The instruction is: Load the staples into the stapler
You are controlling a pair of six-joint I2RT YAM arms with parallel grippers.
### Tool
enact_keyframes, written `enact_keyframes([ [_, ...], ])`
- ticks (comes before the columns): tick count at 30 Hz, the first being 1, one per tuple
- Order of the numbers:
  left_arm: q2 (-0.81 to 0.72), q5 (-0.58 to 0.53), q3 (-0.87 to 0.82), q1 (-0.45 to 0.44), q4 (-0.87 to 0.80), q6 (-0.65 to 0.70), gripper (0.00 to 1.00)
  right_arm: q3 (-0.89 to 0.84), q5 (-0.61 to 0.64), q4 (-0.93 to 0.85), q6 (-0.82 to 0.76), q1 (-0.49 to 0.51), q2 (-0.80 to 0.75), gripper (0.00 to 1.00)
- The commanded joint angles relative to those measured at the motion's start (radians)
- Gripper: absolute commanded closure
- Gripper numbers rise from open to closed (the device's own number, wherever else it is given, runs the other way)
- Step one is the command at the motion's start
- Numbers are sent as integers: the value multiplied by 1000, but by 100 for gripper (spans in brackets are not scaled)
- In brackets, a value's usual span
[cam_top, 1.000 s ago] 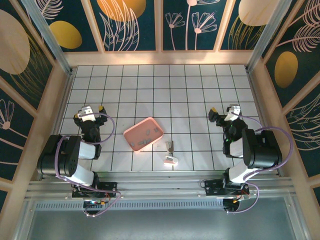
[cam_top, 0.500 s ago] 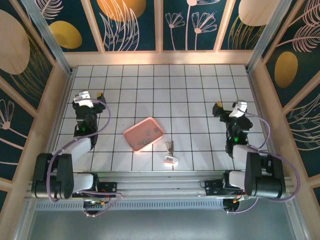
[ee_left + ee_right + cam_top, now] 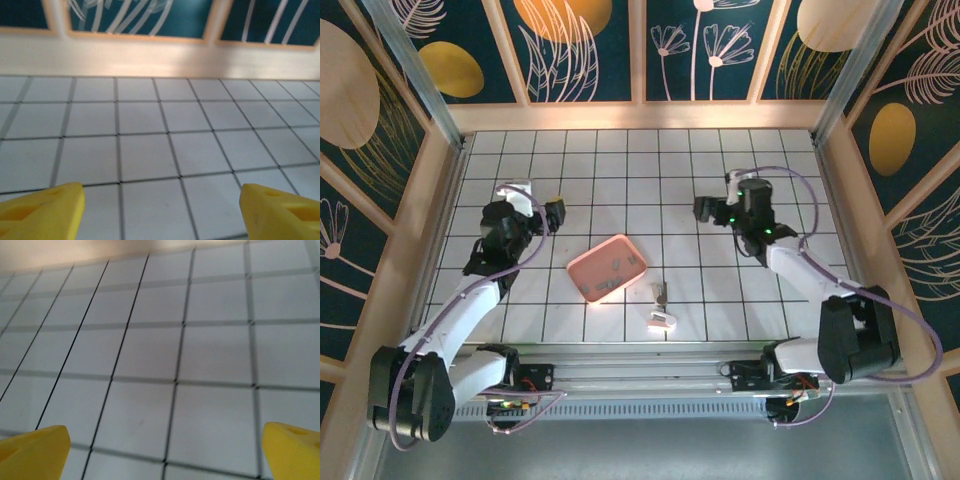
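- The left gripper (image 3: 557, 211) hangs over the left part of the table, up and to the left of the pink tray, and points toward the middle.
- Its yellow fingertips (image 3: 42, 210) sit at the two bottom corners of the left wrist view. They are spread wide, with bare tiles between them.
- The right gripper (image 3: 704, 208) hangs over the right-centre of the table, up and to the right of the tray, and points left.
- Its yellow fingertips (image 3: 292, 450) are also spread wide in the right wrist view, over bare tiles and holding nothing.
- The two grippers face each other across the middle of the table, well apart, and both are clear of the tray.
- The pink tray (image 3: 582, 268) lies flat and turned at an angle, a little left of centre and nearer the front edge than either gripper.
- The staples (image 3: 612, 270) are small grey bits lying inside the tray, mostly toward its middle and lower right.
- A small grey-and-dark piece (image 3: 660, 293) lies on the tiles just beside the tray's right corner. I cannot tell what it is.
- A small pale block (image 3: 662, 321) lies just in front of that piece, near the front edge.
- Bare tiles lie between each gripper and the tray.
- The table (image 3: 650, 165) is white tile with dark grid lines.
- Wooden-framed teal panels (image 3: 590, 50) with leaf patterns wall it on three sides.
- The back wall's pale wooden ledge (image 3: 150, 55) runs across the top of the left wrist view.
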Motion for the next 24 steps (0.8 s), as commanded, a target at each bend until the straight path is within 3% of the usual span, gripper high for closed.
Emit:
enact_keyframes([
  [1,0,71,38,-43,-150,-68,23,70,14,-305,101,104,41,1],
  [5,15,82,46,-103,-220,-116,23,100,-11,-416,203,252,56,3],
  [11,24,83,15,-104,-254,-178,24,138,-80,-524,342,426,121,23],
  [13,20,74,5,-104,-254,-179,23,154,-87,-556,380,472,147,24],
  [18,33,67,2,-104,-254,-173,23,172,-76,-599,439,552,189,26],
  [24,56,86,1,-104,-239,-176,23,187,-48,-625,442,580,251,30],
])
